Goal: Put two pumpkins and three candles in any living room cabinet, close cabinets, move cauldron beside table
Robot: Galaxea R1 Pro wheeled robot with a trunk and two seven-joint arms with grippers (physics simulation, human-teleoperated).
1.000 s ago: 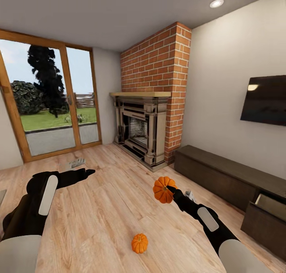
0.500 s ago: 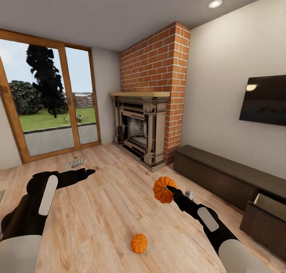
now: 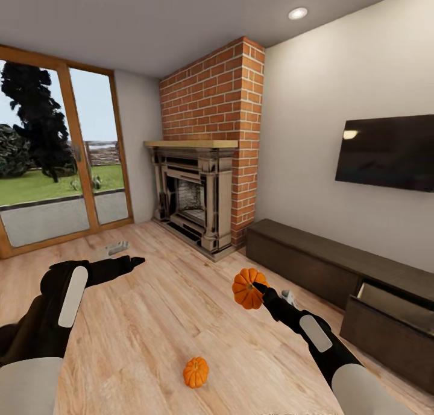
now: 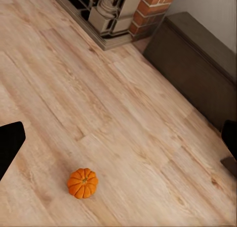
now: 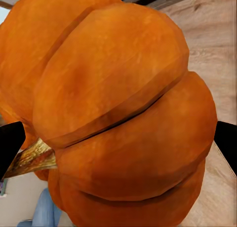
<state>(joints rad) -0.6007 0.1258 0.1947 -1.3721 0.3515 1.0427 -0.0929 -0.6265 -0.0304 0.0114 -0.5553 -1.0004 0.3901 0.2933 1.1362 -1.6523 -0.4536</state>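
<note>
A ribbed orange pumpkin (image 3: 245, 289) hangs above the wood floor with my right gripper (image 3: 257, 288) shut on it; in the right wrist view this pumpkin (image 5: 118, 113) sits between both black fingertips. A second pumpkin (image 3: 196, 372) lies on the floor in front of me, also seen as a small pumpkin (image 4: 82, 183) in the left wrist view. My left gripper (image 3: 132, 261) is held out over the floor, open and empty. The dark-brown cabinet (image 3: 307, 258) runs along the right wall, and its near drawer (image 3: 392, 300) stands open, showing a pale inside.
A red-brick fireplace (image 3: 199, 186) stands in the far corner, with a black TV (image 3: 386, 152) on the white wall above the cabinet. Glass patio doors (image 3: 54, 180) fill the left wall. A small grey part of my left gripper shows near them.
The whole view has swung to the right, so fireplace, TV, cabinet and floor pumpkin sit further left in the picture. Both arms hold their pose, the right still gripping its pumpkin.
</note>
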